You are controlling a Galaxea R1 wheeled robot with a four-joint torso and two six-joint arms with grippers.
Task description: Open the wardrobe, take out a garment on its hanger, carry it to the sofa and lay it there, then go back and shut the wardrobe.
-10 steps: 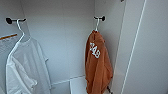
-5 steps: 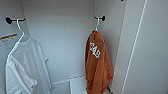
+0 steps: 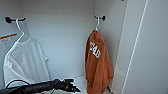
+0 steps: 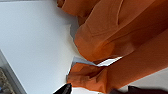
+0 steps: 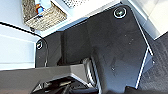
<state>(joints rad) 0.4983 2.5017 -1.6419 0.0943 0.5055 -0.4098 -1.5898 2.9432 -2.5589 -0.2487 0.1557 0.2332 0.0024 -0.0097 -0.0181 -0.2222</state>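
Observation:
The wardrobe [image 3: 67, 37] stands open, white inside. The rust-orange garment [image 3: 98, 65] with white lettering hangs on a white hanger [image 3: 97, 25] from a dark hook [image 3: 102, 17] on the wardrobe's right side. My left gripper [image 3: 75, 88] reaches in low from the left, just short of the garment's lower half and not touching it. In the left wrist view the garment [image 4: 120, 37] hangs very close, folded, with a white label [image 4: 100, 62] showing. The left gripper [image 4: 100, 90] is open, its two dark tips set wide apart below the cloth.
A white T-shirt [image 3: 25, 60] hangs on its own hanger at the wardrobe's left side. The open white door [image 3: 150, 50] stands to the right. In the right wrist view a wicker basket [image 5: 45, 16] sits on a white surface in front of the robot's base.

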